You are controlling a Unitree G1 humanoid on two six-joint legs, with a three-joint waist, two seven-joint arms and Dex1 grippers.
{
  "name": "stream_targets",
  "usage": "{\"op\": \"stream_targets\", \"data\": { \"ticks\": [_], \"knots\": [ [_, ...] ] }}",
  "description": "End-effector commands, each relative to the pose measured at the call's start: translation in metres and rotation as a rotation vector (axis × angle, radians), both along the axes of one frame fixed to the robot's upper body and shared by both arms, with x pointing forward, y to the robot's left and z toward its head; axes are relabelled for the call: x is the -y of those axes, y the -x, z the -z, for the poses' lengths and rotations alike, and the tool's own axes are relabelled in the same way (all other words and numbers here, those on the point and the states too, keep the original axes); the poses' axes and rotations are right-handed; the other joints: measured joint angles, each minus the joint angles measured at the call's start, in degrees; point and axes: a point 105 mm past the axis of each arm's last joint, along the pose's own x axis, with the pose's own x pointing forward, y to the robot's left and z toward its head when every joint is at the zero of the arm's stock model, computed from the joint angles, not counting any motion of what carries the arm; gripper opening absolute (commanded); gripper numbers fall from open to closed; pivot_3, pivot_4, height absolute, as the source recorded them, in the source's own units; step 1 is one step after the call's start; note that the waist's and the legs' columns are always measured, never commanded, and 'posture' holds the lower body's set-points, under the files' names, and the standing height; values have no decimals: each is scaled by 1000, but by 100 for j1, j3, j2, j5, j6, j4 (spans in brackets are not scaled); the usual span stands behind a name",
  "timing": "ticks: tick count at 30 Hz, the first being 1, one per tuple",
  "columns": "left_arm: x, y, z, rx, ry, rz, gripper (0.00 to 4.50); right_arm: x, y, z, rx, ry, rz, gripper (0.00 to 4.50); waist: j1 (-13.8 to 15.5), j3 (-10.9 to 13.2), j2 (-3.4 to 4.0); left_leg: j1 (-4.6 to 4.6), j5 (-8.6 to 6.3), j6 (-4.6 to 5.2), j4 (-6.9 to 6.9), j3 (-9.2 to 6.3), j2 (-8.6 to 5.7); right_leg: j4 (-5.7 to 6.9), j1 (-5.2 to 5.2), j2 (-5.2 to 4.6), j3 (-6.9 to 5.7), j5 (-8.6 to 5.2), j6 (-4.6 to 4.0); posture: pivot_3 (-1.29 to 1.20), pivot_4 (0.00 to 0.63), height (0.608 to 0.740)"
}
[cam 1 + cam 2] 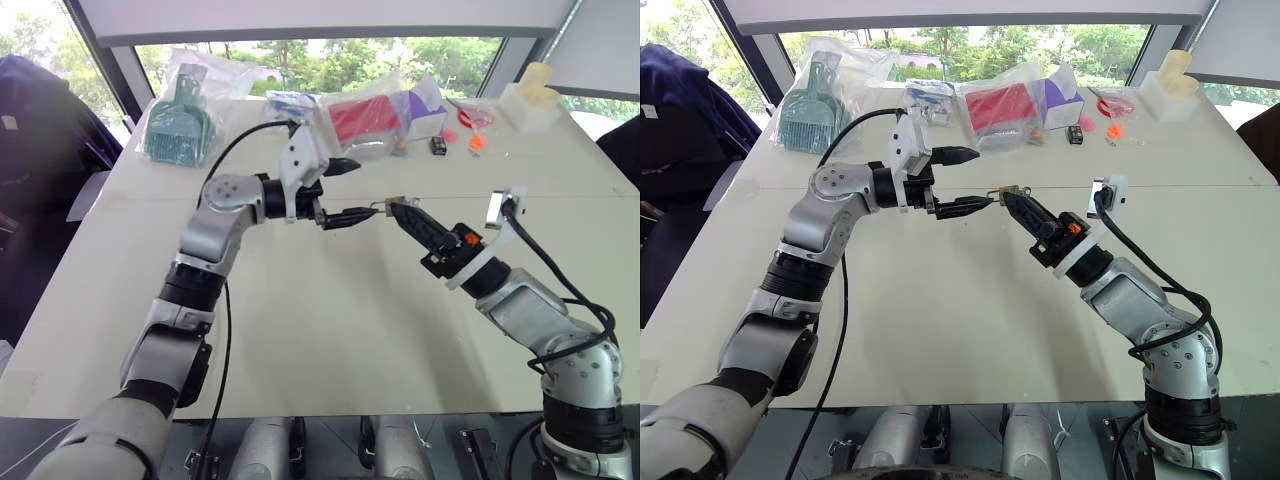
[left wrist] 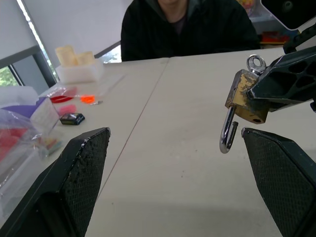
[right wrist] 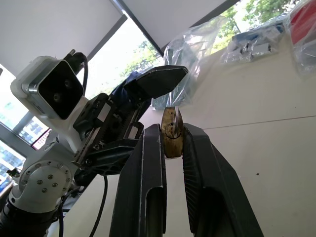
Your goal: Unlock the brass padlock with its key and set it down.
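Left wrist view shows brass padlock [image 2: 245,96] shackle [image 2: 227,136] sprung open.

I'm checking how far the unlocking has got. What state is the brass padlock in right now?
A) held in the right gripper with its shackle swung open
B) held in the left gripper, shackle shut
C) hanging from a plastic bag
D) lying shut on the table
A: the right gripper is shut on the brass padlock, whose shackle hangs free at one end, while the left gripper stands open beside it.
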Motion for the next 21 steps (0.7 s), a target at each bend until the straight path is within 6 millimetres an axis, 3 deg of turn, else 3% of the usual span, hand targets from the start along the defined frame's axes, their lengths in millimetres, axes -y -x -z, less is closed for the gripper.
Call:
{"op": "stream_targets", "data": {
  "ticks": [1,15,21],
  "knots": [
    [8,2,-7,54,-7,31,4453,-7,9,-14,59,-5,-36,0,1,0,0,0,0,0,0,0,0,0,0,0,0,0,0,0,150,735],
    [17,-18,-17,113,21,-26,4453,-14,15,-9,41,-21,-52,0,-1,0,0,-1,-1,2,0,0,0,-1,-1,-1,0,0,0,0,150,735],
    [2,-27,1,130,-54,-107,4453,-11,12,-6,29,-30,-34,0,-6,0,0,-1,-1,2,0,0,0,-1,-1,-1,0,0,1,0,150,735]
  ]
}}
